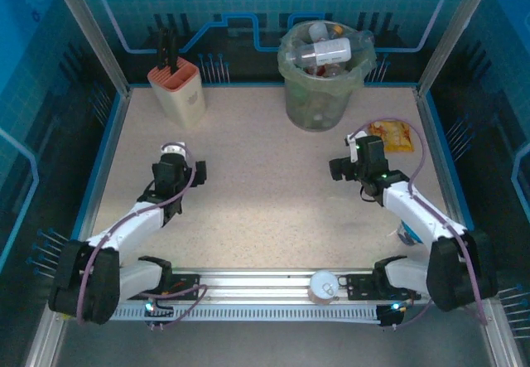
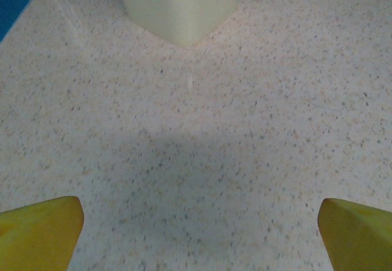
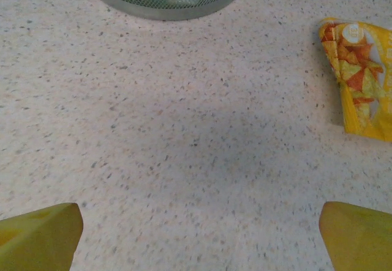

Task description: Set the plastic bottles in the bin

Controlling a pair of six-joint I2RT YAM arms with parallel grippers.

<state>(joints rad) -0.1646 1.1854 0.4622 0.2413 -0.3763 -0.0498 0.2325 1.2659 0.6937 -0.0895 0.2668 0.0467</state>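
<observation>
top external view looks down on the whole table (image 1: 265, 210): a knife block (image 1: 176, 92) in the upper left, the bin (image 1: 319, 106) at upper centre with the plastic bottles (image 1: 319, 31) heaped in its mouth, and a snack bag (image 1: 391, 135) just right of it. the topmost bottle (image 1: 330, 50) lies on its side, long axis running left to right across the frame; which end carries the cap i cannot tell. left wrist view brings the knife block's pale base close at the top edge, with the left gripper (image 2: 199, 234) spread wide over bare table, holding nothing. right wrist view gives the bin's mesh foot at the top, the snack bag at right, and the right gripper (image 3: 199, 234) equally wide and empty.
</observation>
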